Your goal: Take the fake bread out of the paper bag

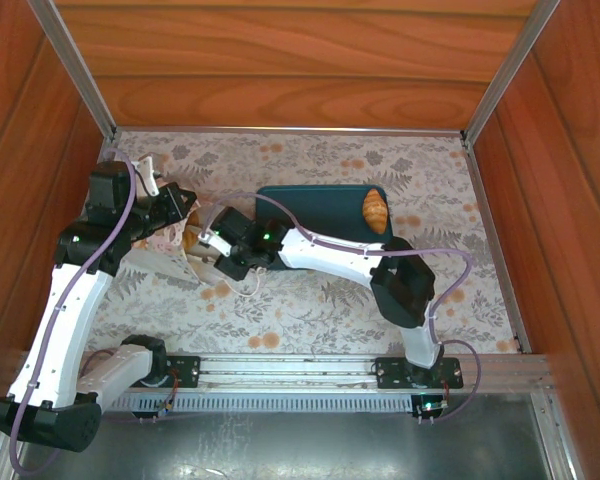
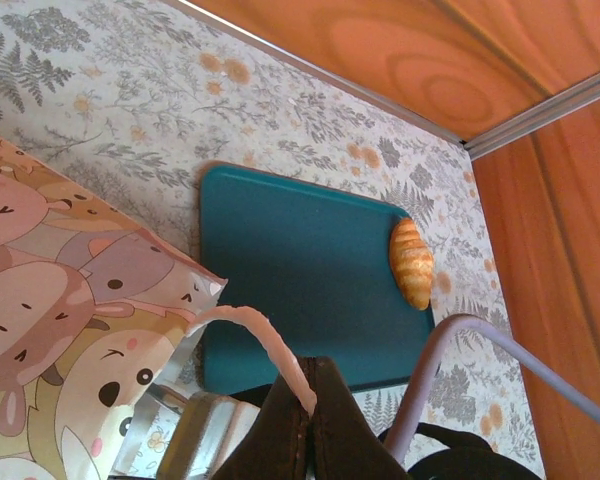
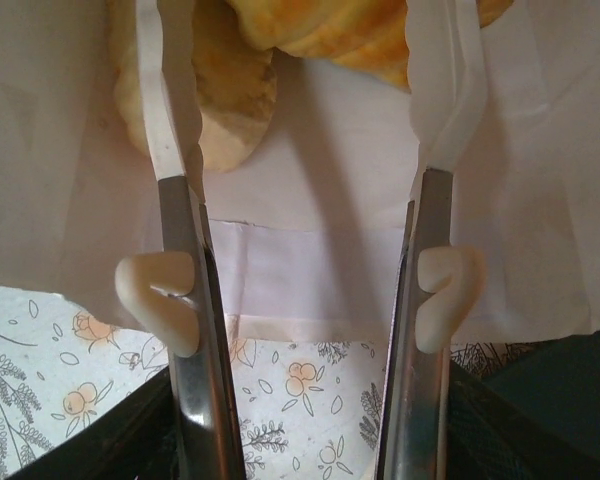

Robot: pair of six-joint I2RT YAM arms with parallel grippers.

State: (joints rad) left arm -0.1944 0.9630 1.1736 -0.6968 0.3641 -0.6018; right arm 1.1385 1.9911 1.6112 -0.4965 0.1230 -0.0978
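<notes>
From above: the left pincer [image 1: 177, 207] holds the paper bag [image 1: 170, 245] near the bench's [image 1: 330, 300] left edge, and the right pincer [image 1: 206, 252] reaches into its mouth. One croissant [image 1: 375, 210] lies on the tray [image 1: 300, 200].

Left wrist: the left pincer [image 2: 308, 405] is clamped shut on the bag's cord handle [image 2: 260, 330].

Right wrist: the right pincer [image 3: 300, 90] is open and empty inside the bag, with pastries [image 3: 310, 25] just ahead.

One is out, by appearances, and several remain.

surface: floral-print table [image 1: 330, 300] | far middle: teal tray [image 2: 300, 280] flat on it | left side: bag [image 2: 60, 320], tipped, mouth toward centre
</notes>
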